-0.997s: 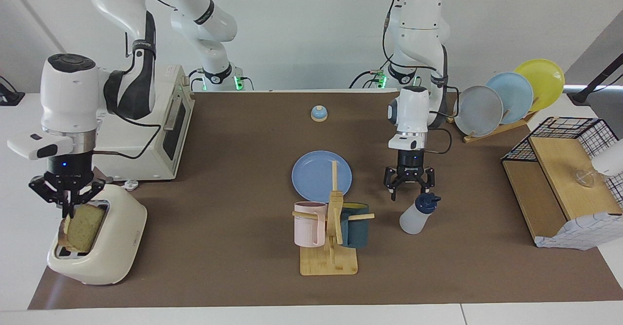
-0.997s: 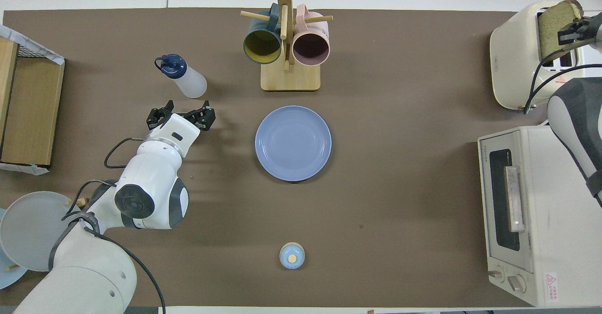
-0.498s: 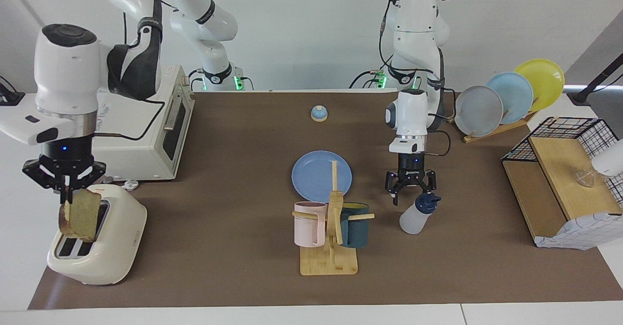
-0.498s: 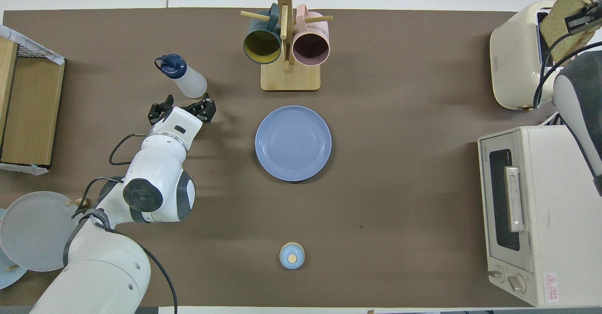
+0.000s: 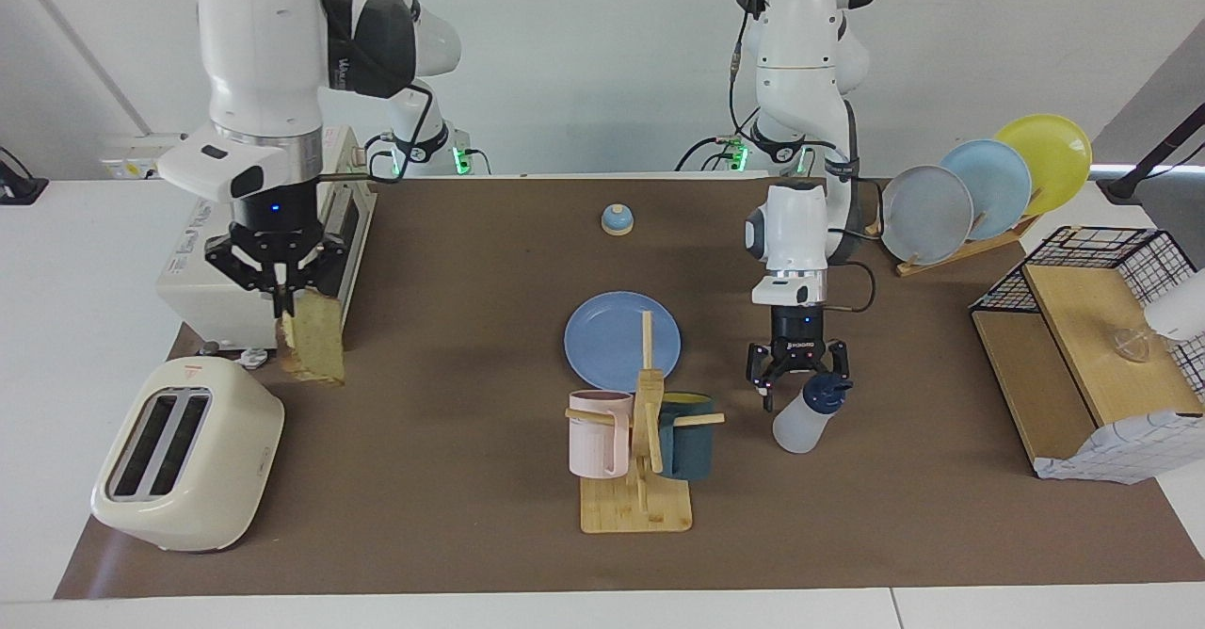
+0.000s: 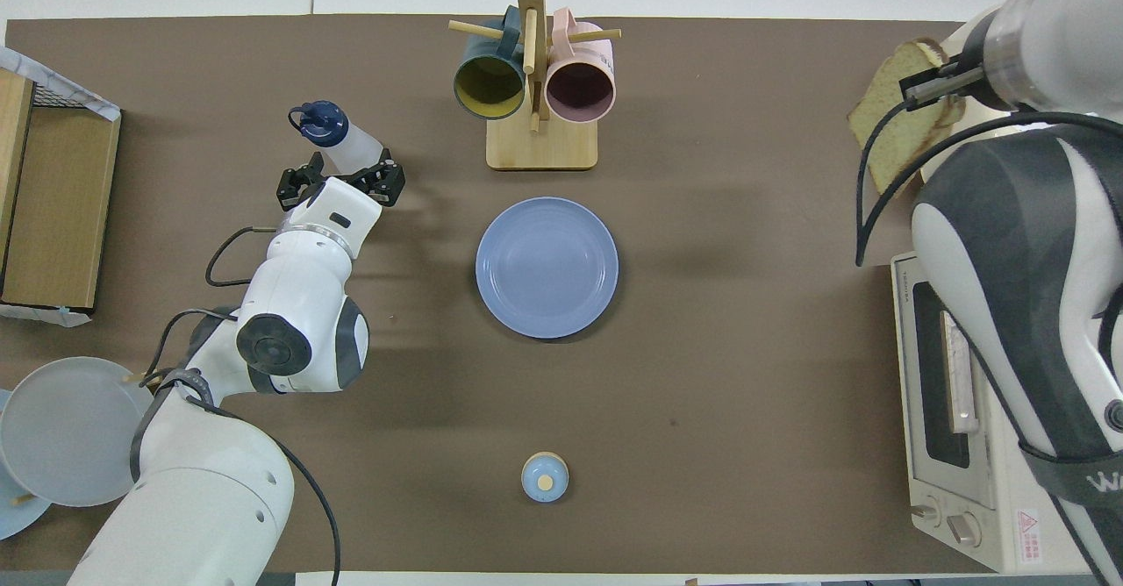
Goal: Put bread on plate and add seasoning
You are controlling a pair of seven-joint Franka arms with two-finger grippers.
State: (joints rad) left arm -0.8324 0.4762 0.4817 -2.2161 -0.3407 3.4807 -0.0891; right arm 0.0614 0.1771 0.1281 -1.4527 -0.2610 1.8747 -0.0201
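Right gripper (image 5: 280, 309) pinches the bread (image 5: 313, 348) by its top edge, aloft near the toaster oven (image 5: 331, 233). Left gripper (image 5: 796, 386), fingers spread, hangs just beside the seasoning (image 5: 806, 414); the plate (image 5: 607, 339) lies mid-table.

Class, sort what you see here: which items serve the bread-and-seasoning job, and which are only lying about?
Job: bread, plate, seasoning.
Lying about: toaster, oven, mug stand, bell, plate rack.
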